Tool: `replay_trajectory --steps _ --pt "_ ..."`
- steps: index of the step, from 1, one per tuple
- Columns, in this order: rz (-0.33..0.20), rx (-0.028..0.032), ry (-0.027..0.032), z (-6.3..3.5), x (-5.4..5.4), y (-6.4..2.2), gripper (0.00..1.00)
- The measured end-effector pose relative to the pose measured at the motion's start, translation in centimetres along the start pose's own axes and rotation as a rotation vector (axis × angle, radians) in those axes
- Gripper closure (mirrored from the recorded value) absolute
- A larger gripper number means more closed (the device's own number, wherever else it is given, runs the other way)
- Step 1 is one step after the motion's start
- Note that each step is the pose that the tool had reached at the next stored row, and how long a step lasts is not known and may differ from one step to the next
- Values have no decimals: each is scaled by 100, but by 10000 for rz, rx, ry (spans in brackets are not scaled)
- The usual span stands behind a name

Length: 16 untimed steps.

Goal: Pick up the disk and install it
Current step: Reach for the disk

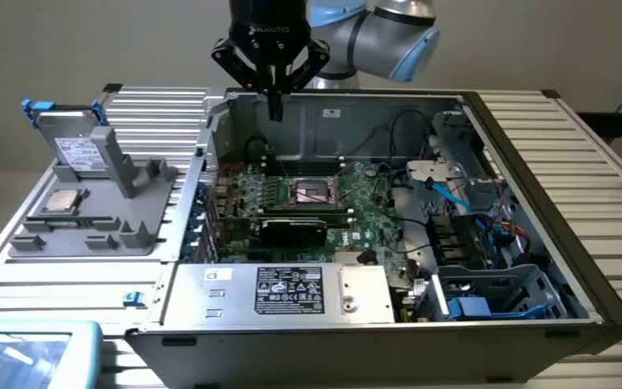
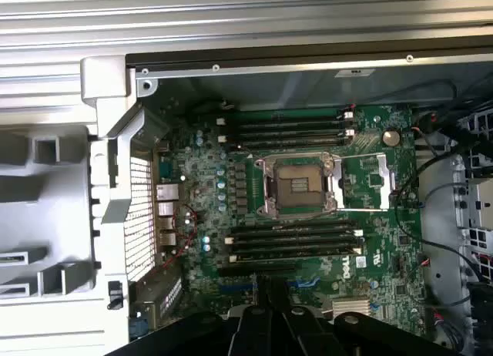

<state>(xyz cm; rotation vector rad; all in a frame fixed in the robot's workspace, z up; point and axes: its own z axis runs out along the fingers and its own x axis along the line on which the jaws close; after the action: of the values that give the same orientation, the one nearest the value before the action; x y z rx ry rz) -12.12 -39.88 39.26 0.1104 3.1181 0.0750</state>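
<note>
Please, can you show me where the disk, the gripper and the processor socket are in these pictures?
disk (image 1: 75,151): exterior view, on its white label.
gripper (image 1: 275,112): exterior view, between its shut fingertips.
processor socket (image 2: 299,185): wrist view, on its middle.

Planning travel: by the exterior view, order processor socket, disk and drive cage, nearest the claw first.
1. Processor socket, mid-case, closest to the claw.
2. Disk, upright, exterior view's left.
3. Drive cage, exterior view's lower right.

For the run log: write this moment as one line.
end effector: shut, empty, over open computer case | disk: upright in grey holder, exterior view's left, untouched
</note>
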Motion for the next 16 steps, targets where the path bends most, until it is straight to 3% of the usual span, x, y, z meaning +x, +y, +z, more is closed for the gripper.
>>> replay_trajectory --steps 16 --pt "1 -1 -1 0 32 0 89"
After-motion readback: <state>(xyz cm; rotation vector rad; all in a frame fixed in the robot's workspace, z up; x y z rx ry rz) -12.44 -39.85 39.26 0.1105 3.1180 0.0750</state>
